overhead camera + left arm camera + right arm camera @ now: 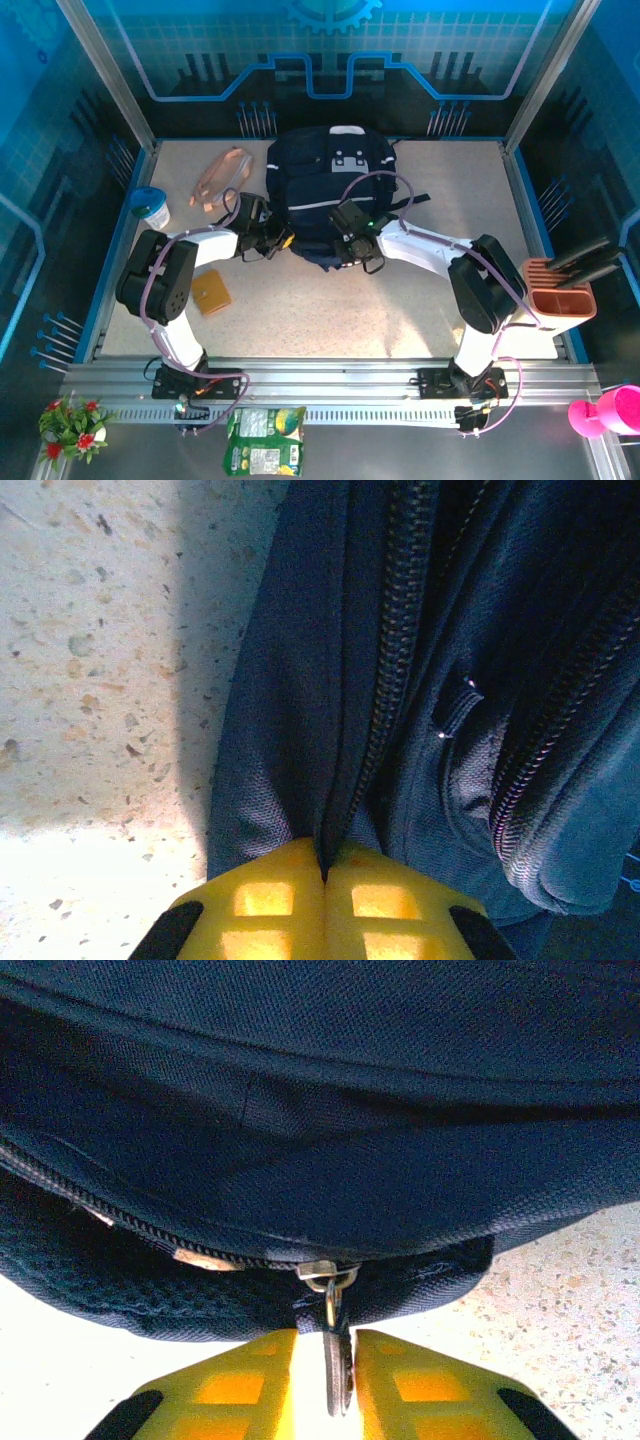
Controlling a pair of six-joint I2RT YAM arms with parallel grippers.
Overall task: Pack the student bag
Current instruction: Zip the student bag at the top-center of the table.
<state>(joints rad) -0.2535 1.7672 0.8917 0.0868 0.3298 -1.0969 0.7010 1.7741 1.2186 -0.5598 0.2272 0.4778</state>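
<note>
My left claw (pixel 324 872) pinches a fold of the student bag (pixel 290 680); my right claw (pixel 338 1348) is clamped on its zipper pull (pixel 337 1365). I judge the step is unzipping, so next I drag the pull steadily along its track.

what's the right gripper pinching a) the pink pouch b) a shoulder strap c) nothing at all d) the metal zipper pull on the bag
d, the right wrist view shows the metal zipper pull hanging off the student bag and caught in the right gripper.
</note>
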